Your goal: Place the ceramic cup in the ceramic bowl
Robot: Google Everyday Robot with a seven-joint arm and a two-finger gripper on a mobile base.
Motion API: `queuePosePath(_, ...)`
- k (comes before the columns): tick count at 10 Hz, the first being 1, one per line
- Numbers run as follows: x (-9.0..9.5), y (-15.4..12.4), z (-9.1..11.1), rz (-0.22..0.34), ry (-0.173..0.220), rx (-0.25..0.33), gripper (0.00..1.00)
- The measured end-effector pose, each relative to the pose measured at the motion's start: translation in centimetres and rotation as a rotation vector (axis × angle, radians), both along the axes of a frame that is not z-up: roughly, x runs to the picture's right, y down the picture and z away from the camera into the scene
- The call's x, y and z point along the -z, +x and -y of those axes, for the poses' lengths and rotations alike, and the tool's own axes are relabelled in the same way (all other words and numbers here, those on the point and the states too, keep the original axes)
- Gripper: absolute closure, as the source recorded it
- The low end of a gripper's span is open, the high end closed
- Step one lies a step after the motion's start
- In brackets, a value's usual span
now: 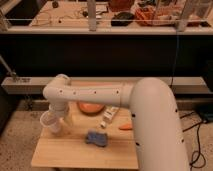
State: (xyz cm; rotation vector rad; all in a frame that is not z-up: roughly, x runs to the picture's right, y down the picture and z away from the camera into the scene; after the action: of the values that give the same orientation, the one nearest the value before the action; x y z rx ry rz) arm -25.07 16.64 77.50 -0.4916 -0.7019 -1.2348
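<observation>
The white ceramic cup [51,122] stands upright at the back left corner of the wooden table [75,152]. My gripper [59,120] hangs from the white arm right at the cup, open, with one finger [68,119] showing just right of it. I cannot tell whether it touches the cup. The orange-brown ceramic bowl [90,107] sits at the back of the table, to the right of the cup and partly hidden by the arm.
A white rectangular tube [107,118] lies right of the bowl, and a small orange carrot [125,127] lies in front of it to the right. A blue-grey object [97,138] sits mid-table. The arm's thick link [155,125] covers the table's right side. A dark counter runs behind.
</observation>
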Motion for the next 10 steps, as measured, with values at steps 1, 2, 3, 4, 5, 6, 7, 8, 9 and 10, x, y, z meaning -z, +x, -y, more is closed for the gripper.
queuePosePath(1,-0.10,-0.05,-0.03,0.003,-0.002,-0.004,0.20)
queuePosePath(2,-0.16,-0.04,-0.03,0.004,-0.002,-0.004,0.20)
queuePosePath(3,-0.25,-0.08,-0.10,0.007,-0.005,-0.005,0.20)
queuePosePath(4,-0.30,-0.08,-0.11,0.008,-0.005,-0.006,0.20)
queuePosePath(5,-0.36,-0.10,-0.16,0.010,-0.006,-0.008,0.20)
queuePosePath(6,-0.43,-0.13,-0.22,0.013,-0.006,-0.010,0.20)
queuePosePath(7,-0.50,-0.16,-0.28,0.015,-0.006,-0.011,0.20)
queuePosePath(8,-0.57,-0.16,-0.35,0.017,-0.007,-0.012,0.21)
queuePosePath(9,-0.59,-0.17,-0.39,0.018,-0.007,-0.012,0.26)
queuePosePath(10,-0.65,-0.16,-0.44,0.019,-0.007,-0.012,0.27)
